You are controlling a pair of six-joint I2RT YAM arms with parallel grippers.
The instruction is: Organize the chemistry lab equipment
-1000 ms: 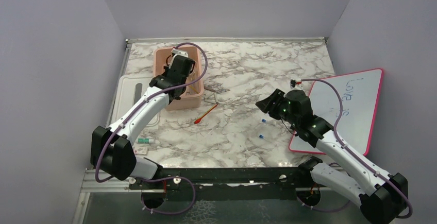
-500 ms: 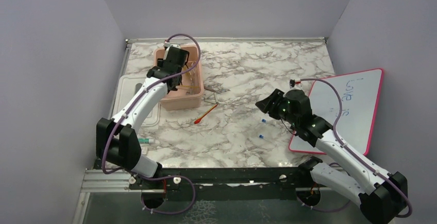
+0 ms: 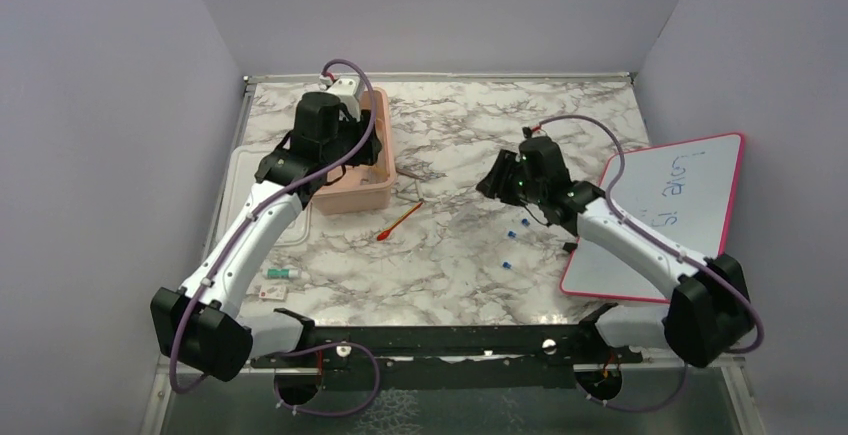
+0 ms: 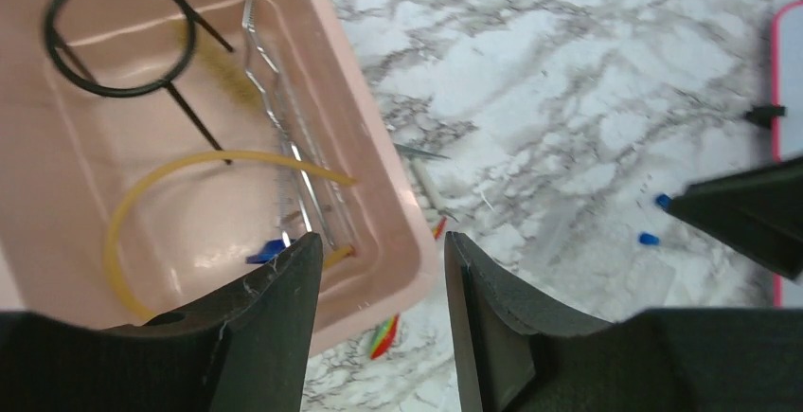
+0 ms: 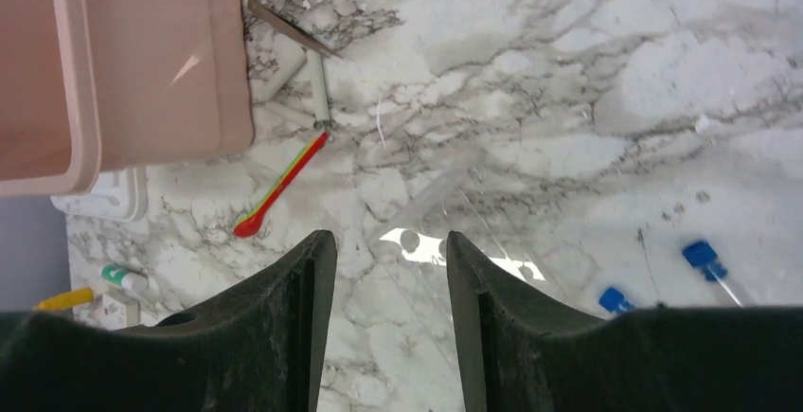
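My left claw [image 4: 379,241] and right claw [image 5: 388,237] both hang spread and empty. The wire ring [image 4: 118,33], tan tube [image 4: 118,232] and tongs [image 4: 275,118] lie in the pink tub [image 4: 374,147]; the red-tipped stick [image 5: 279,189] and tiny blue pieces [image 5: 615,298] sit loose on the bench [image 5: 568,99], where a clumsy fingertip could flick them away

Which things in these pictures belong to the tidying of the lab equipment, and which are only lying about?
Belonging: black wire ring, tan rubber tube and metal tongs, already in the pink tub; red-tipped stick and blue pieces, on the table.
Lying about: pink-framed whiteboard; white lid.
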